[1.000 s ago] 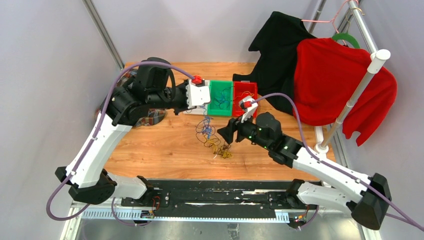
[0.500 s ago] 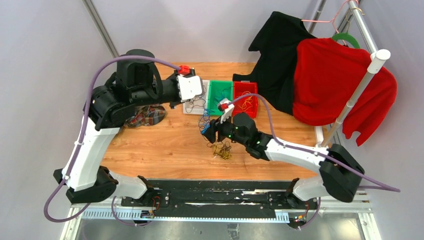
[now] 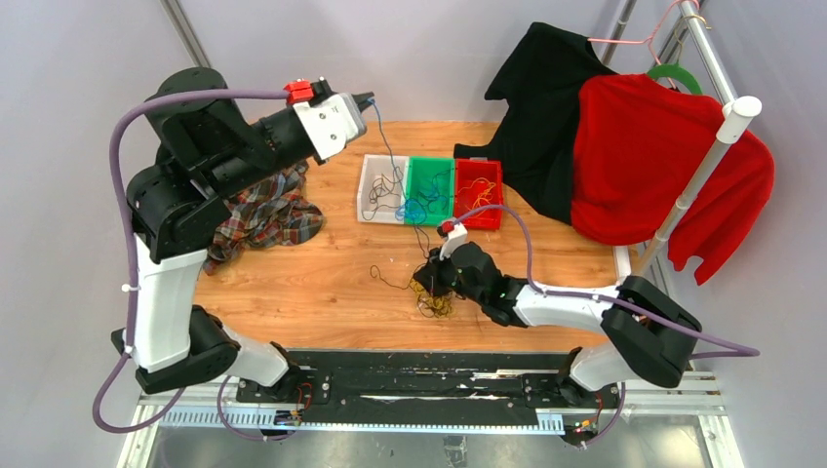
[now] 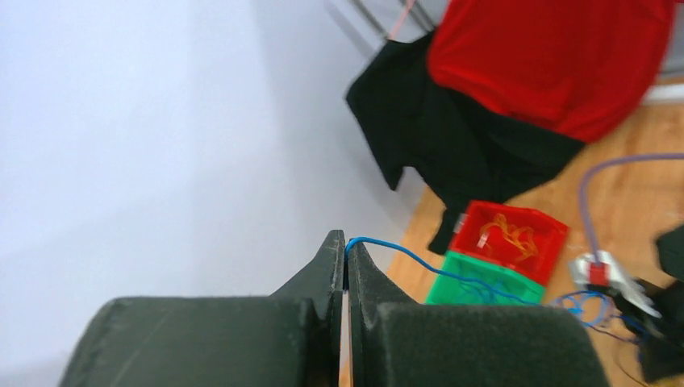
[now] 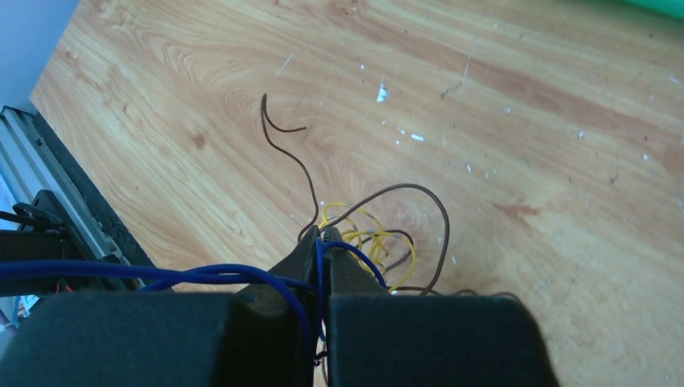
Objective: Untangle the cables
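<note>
Blue cable (image 4: pixel 415 258) clamped in closed left jaws; right jaws closed on tangle (image 3: pixel 436 300).

left claw (image 3: pixel 369 98): rose, drawing blue cable (image 3: pixel 381 134) taut | right claw (image 3: pixel 421 284): lowered, closed on cables (image 3: pixel 435 302)

No words, numbers or signs can be read anywhere in these pictures.
</note>
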Controlling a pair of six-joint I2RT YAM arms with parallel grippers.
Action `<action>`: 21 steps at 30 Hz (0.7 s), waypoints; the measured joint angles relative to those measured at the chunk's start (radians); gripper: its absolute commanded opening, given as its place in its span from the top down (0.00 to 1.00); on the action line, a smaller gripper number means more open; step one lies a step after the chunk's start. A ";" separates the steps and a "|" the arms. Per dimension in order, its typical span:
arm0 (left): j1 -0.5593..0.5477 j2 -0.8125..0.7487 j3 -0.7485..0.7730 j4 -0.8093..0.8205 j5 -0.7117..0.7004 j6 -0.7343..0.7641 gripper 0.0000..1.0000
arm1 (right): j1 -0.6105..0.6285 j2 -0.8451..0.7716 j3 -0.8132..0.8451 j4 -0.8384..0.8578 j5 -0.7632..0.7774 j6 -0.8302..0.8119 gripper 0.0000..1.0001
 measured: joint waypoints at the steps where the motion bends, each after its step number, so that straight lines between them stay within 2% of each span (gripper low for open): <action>1: -0.001 -0.008 -0.016 0.034 -0.016 0.005 1.00 | 0.005 -0.010 -0.011 -0.003 0.007 0.010 0.99; 5: -0.003 -0.040 -0.128 0.218 -0.093 0.048 1.00 | 0.023 -0.069 -0.052 -0.020 0.037 0.043 0.99; 9: -0.003 -0.022 -0.186 0.469 -0.183 0.143 1.00 | 0.042 -0.117 -0.107 -0.032 0.071 0.079 0.99; 12: -0.003 0.014 -0.177 0.678 -0.237 0.228 1.00 | 0.056 -0.129 -0.150 -0.064 0.095 0.106 0.99; 15: -0.003 0.087 -0.089 0.866 -0.262 0.318 1.00 | 0.066 -0.144 -0.183 -0.093 0.116 0.133 0.99; 18: -0.003 0.143 -0.002 0.958 -0.269 0.358 1.00 | 0.070 -0.175 -0.204 -0.108 0.131 0.150 0.99; 21: -0.003 0.122 -0.046 0.980 -0.265 0.359 1.00 | 0.071 -0.216 -0.206 -0.130 0.145 0.151 0.99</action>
